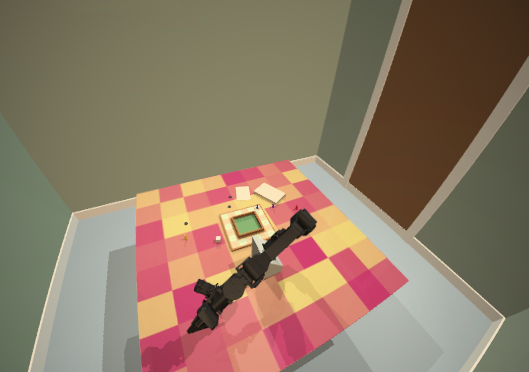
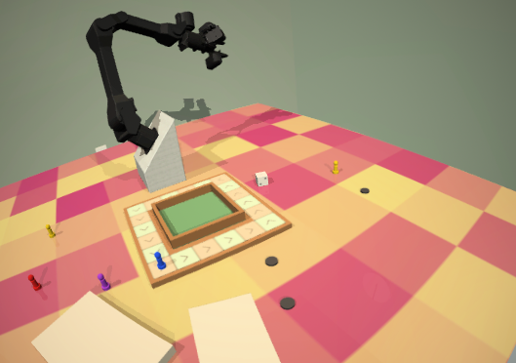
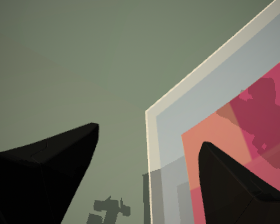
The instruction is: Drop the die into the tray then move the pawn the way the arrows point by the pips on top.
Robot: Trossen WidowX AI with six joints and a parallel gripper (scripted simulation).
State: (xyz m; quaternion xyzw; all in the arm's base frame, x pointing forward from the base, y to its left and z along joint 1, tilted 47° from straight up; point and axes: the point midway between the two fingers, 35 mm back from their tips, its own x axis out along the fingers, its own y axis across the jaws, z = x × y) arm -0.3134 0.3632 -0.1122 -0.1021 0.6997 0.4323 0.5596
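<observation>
Green-floored tray (image 2: 197,213) holds nothing; die (image 2: 261,179) rests outside it; fingers part-open, holding nothing.

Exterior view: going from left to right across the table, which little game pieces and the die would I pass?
Red pawn → yellow pawn → purple pawn → blue pawn on the board → white die → second yellow pawn.

The arm (image 2: 114,93) is matte black throughout, built of blocky, faceted links joined by thicker rounded joint housings. It rises from a pale grey wedge-shaped pedestal (image 2: 168,161) with fine horizontal ribbing. The gripper (image 2: 215,60) is black too, its fingers tapering to sharp triangular points.
</observation>
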